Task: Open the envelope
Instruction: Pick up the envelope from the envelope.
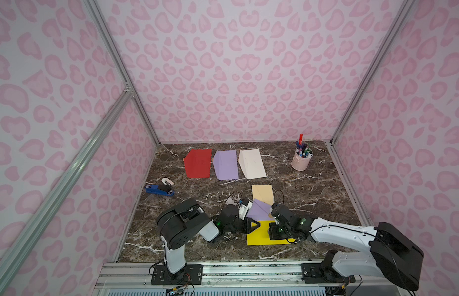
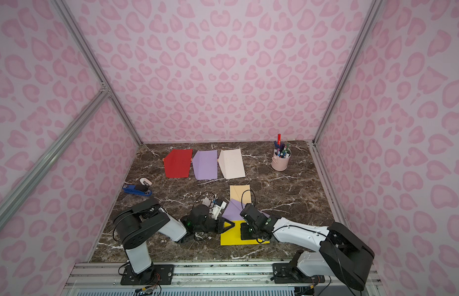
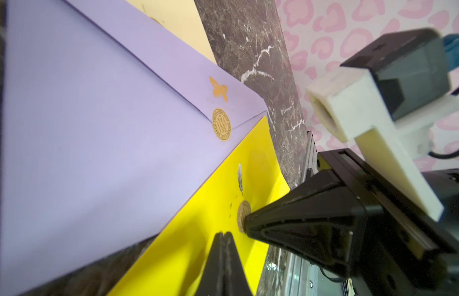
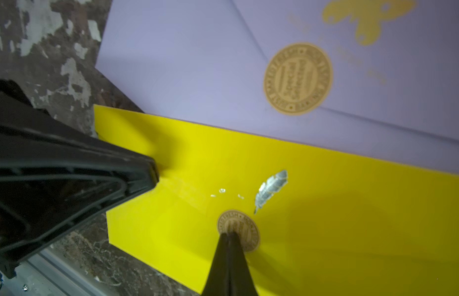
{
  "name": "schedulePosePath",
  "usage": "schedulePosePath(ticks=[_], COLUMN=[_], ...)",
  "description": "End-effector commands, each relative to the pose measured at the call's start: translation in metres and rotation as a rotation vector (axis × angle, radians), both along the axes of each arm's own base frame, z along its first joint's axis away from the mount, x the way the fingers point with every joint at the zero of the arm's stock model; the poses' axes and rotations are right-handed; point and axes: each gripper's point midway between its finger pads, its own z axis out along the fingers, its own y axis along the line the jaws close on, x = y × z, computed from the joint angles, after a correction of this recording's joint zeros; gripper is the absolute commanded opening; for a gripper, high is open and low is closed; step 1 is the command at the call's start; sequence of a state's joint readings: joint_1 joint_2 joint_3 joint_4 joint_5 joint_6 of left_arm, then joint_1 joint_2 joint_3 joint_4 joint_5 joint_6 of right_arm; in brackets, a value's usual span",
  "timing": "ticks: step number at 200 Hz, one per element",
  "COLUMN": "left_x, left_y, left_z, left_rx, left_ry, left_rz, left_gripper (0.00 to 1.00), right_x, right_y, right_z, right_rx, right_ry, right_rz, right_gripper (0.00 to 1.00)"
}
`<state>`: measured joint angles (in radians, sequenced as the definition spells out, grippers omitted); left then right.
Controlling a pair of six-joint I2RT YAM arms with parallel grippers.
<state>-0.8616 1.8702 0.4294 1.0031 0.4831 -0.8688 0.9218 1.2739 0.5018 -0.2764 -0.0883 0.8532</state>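
The yellow envelope (image 4: 325, 217) is smooth, matt paper, and the lilac envelope (image 4: 184, 64) is paper of the same flat finish, printed with a dull gold butterfly (image 4: 364, 23). The round seal sticker (image 4: 249, 225) on the yellow paper looks like brown kraft paper, matt, with darker print. Beside it the feather (image 4: 270, 188) is shiny silver foil, flaked in spots. The tabletop (image 1: 313, 192) has a dark marble pattern, smooth with a faint sheen. The right gripper (image 4: 229, 237) is matt black ribbed plastic, the right arm shell (image 1: 338, 230) is glossy white plastic, and the base rail (image 1: 223, 271) is brushed aluminium.
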Motion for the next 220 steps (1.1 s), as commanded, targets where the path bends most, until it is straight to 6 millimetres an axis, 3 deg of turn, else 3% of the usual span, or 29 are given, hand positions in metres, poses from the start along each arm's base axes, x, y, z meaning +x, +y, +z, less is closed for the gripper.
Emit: schedulePosePath(ticks=[1, 24, 62, 100, 128, 161, 220], left_x=[-0.026, -0.024, -0.012, 0.004, 0.012, 0.011, 0.006], left_y=[0.049, 0.048, 0.040, 0.024, 0.016, 0.018, 0.028], left_z=[-0.079, -0.078, -0.068, -0.042, -0.026, -0.035, -0.048], left_rx=[0.336, 0.337, 0.351, 0.362, 0.374, 0.408, 0.425], left_ry=[0.191, 0.181, 0.117, 0.006, -0.056, -0.042, -0.003], left_rz=[0.044, 0.041, 0.024, -0.015, -0.041, -0.046, -0.019], left_gripper=[0.04, 0.04, 0.04, 0.04, 0.04, 0.04, 0.04], right_x=[-0.005, 0.003, 0.008, 0.000, -0.020, -0.036, -0.039], right_y=[-0.015, 0.000, 0.004, -0.030, -0.055, -0.080, -0.090], right_z=[0.002, 0.022, 0.042, 0.035, 0.027, 0.018, 0.013], right_rx=[-0.060, 0.032, 0.095, -0.002, -0.099, -0.108, 0.177], right_ry=[0.013, -0.041, -0.099, -0.077, 0.006, 0.044, 0.057], right_rz=[-0.017, -0.003, -0.013, -0.104, -0.142, -0.224, -0.435], right_gripper=[0.02, 0.16, 0.20, 0.17, 0.15, 0.12, 0.14])
